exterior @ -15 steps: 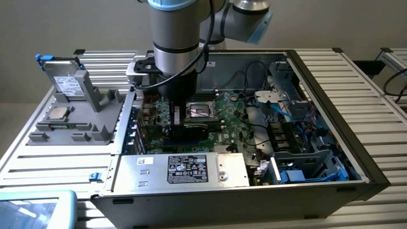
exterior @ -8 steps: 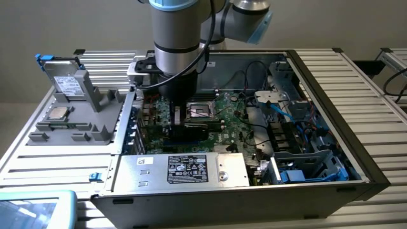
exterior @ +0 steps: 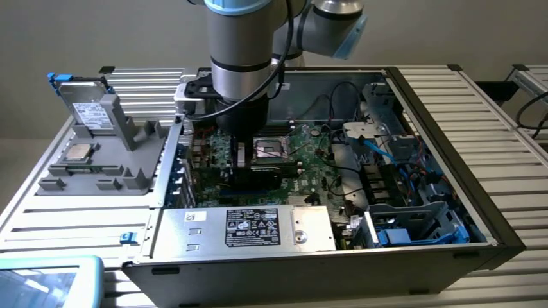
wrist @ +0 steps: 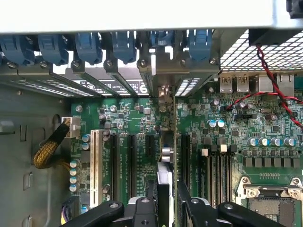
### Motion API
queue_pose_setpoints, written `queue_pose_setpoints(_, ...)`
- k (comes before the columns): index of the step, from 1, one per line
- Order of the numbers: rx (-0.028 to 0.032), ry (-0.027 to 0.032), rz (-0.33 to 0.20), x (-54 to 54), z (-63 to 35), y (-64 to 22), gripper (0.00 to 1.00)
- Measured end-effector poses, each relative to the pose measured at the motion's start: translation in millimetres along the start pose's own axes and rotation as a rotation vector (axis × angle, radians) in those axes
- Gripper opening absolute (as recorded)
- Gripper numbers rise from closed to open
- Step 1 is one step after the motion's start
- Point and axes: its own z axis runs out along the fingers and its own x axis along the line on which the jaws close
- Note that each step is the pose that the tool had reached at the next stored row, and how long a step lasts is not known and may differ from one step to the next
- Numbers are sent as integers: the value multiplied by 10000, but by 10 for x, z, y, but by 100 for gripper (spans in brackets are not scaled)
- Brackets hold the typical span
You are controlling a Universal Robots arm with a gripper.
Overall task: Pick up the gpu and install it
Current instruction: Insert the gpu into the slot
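Inside the steel case, fingers clamp the flat gpu.

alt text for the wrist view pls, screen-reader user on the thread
The gripper holds the gpu on edge, upright over the expansion slots of the green motherboard, seen from straight above. Blue retention clips line the case's rear bracket openings beyond the card; the empty CPU socket sits to one side, and red-and-black wires cross the board.

- The motherboard lay inside the open computer case.
- The power supply sat near of it.
- A parts holder stood left of the case.
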Motion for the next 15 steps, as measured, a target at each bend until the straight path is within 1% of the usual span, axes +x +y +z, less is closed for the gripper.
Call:
queue_pose_setpoints(2, 5, 0, -5, 0, 1, 8, 27)
queue_pose_setpoints(5, 6, 1, -7, 1, 2, 44, 27)
queue_pose_setpoints(6, 24, 21, -3, 5, 13, 57, 27)
queue_pose_setpoints(8, 25, 19, -3, 4, 14, 57, 27)
queue_pose_setpoints(9, 14, 10, -3, 4, 15, 58, 27)
queue_pose_setpoints(10, 27, 15, -1, 4, 16, 57, 27)
queue_pose_setpoints(15, 28, 9, -8, 22, 20, 57, 27)
